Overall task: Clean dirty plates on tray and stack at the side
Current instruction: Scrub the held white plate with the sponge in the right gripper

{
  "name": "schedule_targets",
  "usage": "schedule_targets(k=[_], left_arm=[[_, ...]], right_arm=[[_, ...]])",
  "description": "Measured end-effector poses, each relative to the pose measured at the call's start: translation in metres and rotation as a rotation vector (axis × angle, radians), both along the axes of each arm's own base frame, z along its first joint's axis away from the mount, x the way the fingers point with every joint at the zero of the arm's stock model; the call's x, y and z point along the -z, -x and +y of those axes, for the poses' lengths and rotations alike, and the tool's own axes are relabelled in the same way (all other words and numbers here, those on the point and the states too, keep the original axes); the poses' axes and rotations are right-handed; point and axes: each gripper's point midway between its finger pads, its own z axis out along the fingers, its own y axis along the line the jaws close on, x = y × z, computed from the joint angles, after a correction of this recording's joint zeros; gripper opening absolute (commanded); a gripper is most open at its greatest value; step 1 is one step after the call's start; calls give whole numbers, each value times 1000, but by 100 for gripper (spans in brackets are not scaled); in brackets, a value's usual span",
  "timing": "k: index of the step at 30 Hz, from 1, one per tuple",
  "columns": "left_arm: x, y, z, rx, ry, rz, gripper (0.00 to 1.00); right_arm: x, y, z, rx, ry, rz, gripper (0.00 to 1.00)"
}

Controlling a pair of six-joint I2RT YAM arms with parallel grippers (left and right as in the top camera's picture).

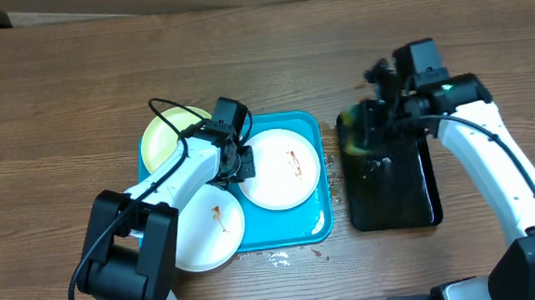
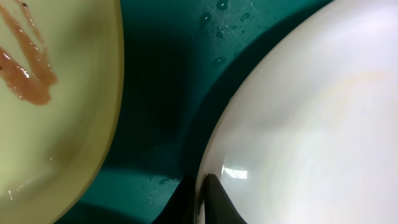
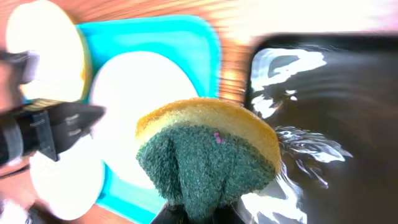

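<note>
One round white smeared plate (image 1: 274,182), mid turquoise rectangular plastic tray (image 1: 308,125) | left gripper (image 2: 200,200) pinching its rim | right gripper (image 3: 199,214) clamped on yellow-green scouring sponge (image 3: 205,149) | advice: steady rim, scrub flat.

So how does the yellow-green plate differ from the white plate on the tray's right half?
The yellow-green plate is pale yellow-green, the white plate white. The yellow-green plate lies at the tray's far left corner, the white plate on its right half. The left gripper pinches the white plate's rim; the yellow-green plate is not gripped. Both are round and flat, with a brownish smear.
</note>
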Motion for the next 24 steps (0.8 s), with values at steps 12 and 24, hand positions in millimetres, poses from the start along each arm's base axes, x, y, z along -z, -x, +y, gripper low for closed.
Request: schedule_targets(k=[12,24], left_arm=[[0,0,0,0,0,1,5],[0,0,0,0,0,0,6]], right_arm=[[33,-6,104,-366,256,-329,4],[115,-23,101,-436,413,-280,8]])
